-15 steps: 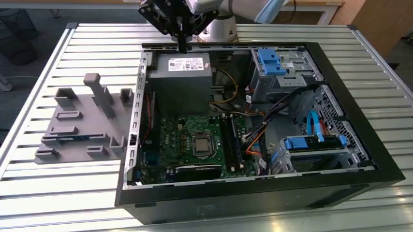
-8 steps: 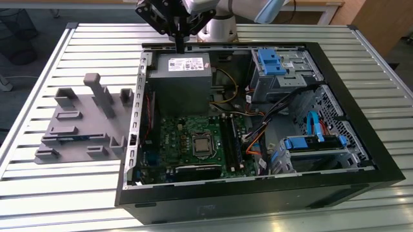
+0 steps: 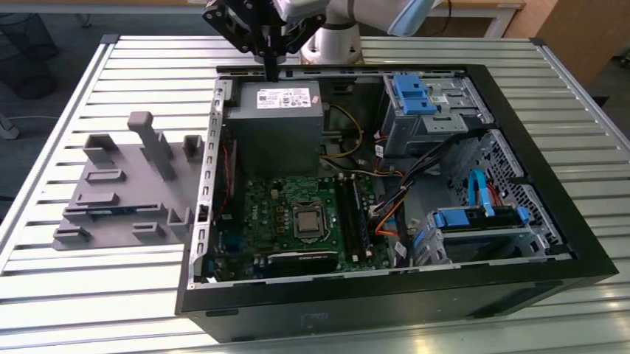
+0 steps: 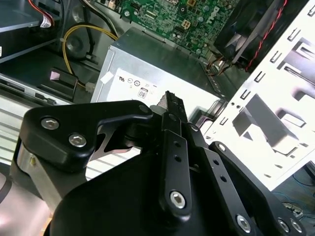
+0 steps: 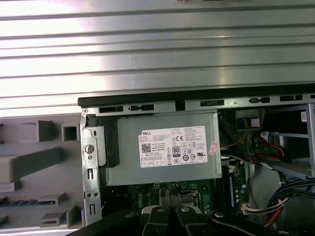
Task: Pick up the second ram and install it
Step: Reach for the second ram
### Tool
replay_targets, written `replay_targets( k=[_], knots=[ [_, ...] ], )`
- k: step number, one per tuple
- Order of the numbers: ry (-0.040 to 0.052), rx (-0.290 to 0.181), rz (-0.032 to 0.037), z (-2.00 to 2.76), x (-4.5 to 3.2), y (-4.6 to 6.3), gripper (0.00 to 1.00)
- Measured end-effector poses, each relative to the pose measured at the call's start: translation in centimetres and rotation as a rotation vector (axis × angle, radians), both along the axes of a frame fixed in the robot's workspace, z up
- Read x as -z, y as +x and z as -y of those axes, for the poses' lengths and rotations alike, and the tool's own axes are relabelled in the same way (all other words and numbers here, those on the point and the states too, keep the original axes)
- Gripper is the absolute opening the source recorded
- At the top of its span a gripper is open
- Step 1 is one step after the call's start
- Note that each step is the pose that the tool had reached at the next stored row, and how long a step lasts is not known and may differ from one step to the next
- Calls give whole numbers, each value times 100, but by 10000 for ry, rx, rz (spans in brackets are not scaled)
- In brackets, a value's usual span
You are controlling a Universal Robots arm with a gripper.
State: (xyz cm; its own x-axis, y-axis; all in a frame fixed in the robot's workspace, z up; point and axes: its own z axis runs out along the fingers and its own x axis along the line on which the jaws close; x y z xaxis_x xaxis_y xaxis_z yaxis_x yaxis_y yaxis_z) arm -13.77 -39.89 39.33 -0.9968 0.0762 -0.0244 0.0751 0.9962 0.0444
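One arm, one gripper (image 3: 268, 74). In the exterior view the black metal fingers are drawn together into a single narrow bar with nothing seen between them. They hang tips down over the far edge of the computer case (image 3: 394, 299). In the second wrist view the gripper (image 4: 171, 101) shows hard black links with bright screw heads.

Second ram (image 3: 111, 210): a thin dark green strip standing on its long edge in a long slot of the grey fixture (image 3: 147, 147). It is on the exterior view's left of the case and well apart from the gripper. In the first wrist view the strip (image 5: 22, 202) shows as a row of dark segments.

Materials:
- Fixture: matt grey plastic, a flat base with square upright posts and several slots.
- Case: black shell lying with one side open and a perforated bright steel frame inside.
- Power supply (image 3: 279, 110): a plain grey sheet-metal box with a white label, directly under the gripper.
- Motherboard (image 3: 285, 210): green, with a square socket at its middle and long black slots beside it.
- Drive brackets (image 3: 412, 94): blue plastic.
- Cables (image 3: 347, 136): yellow, looping beside the power supply.

Surface: table (image 3: 59, 295) of bright ribbed aluminium slats running across, carrying case and fixture side by side.

Room: dark floor beyond the table; wood-coloured furniture (image 3: 576, 33) at the exterior view's right.
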Motion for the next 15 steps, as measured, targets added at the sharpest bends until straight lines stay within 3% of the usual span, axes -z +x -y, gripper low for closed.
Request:
replay_targets(
  k=[15],
  knots=[
    [0,0,0,0,1,-47,11]
  ],
)
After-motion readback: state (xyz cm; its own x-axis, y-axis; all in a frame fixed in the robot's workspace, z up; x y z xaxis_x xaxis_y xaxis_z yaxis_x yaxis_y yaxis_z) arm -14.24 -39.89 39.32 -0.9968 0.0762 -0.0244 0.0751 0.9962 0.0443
